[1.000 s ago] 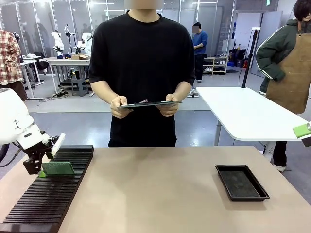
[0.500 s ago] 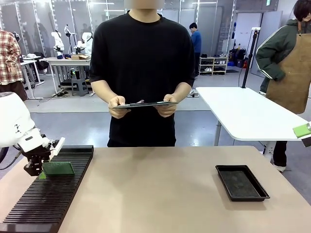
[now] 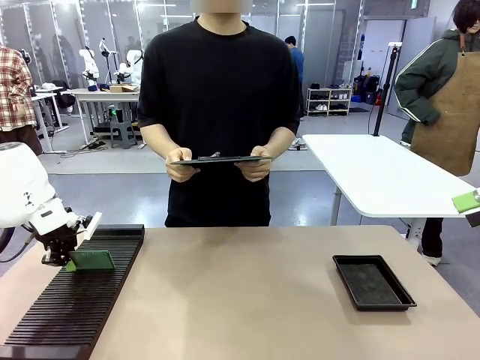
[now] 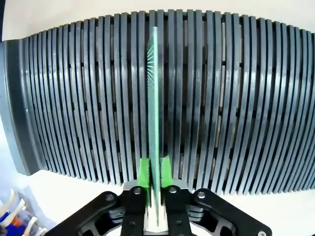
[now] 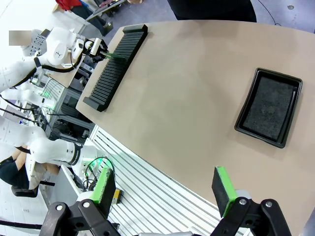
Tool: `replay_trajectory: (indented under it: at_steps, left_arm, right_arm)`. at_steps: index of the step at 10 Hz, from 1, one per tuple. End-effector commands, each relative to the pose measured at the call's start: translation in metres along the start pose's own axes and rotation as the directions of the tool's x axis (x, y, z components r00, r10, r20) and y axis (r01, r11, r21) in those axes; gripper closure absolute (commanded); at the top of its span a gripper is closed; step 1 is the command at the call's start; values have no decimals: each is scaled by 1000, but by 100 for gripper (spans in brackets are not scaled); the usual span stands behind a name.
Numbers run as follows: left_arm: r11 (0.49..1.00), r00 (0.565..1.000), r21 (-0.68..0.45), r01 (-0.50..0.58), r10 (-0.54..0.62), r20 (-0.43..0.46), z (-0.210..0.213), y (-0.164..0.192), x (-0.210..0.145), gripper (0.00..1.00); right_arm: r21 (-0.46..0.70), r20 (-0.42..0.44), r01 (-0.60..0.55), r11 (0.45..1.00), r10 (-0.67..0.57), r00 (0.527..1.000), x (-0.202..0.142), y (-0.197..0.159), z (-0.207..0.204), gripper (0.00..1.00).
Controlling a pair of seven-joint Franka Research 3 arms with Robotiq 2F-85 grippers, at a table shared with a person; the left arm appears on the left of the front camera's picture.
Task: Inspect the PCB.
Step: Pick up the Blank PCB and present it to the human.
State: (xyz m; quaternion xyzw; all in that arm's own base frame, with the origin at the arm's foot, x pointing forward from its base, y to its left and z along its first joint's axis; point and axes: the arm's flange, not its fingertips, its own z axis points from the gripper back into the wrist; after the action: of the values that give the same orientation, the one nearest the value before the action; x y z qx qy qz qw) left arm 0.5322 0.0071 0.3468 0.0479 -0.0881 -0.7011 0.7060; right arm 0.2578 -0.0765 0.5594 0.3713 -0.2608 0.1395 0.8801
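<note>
The PCB (image 3: 91,259) is a thin green board standing on edge over the black slotted rack (image 3: 82,296) at the table's left. My left gripper (image 3: 66,255) is shut on its left end. The left wrist view shows the PCB (image 4: 154,98) edge-on, running along one slot of the rack (image 4: 236,98), pinched between the green pads (image 4: 143,173). Whether it sits in the slot or hangs just above it, I cannot tell. My right gripper (image 5: 164,187) hangs open and empty high above the table's right side; one green pad (image 3: 466,201) pokes in at the front view's right edge.
A black shallow tray (image 3: 373,281) lies empty at the right of the table, also seen from above as the tray (image 5: 269,106). A person at the far side holds a dark clipboard (image 3: 220,160) in both hands. Bare tabletop lies between rack and tray.
My left gripper has edged slightly down and right and shut on the PCB. The person has shifted the clipboard a little to the left.
</note>
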Motion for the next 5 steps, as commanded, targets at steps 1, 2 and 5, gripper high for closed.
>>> replay_trajectory:
  at_steps: [1, 2, 5]
  left_arm:
    - [1000, 1000, 4, -7, 7, -30, 1, 1, -1, 100]
    - [1000, 999, 7, -11, 12, -36, 3, -1, -2, 100]
    - [998, 998, 44, -42, 44, -36, 31, -6, -1, 100]
  right_arm:
    - [8, -1, -2, 1000, 2, 1000, 0, 1, 0, 0]
    - [8, -1, -2, 1000, 2, 1000, 0, 1, 0, 0]
    - [8, -1, -2, 1000, 2, 1000, 0, 1, 0, 0]
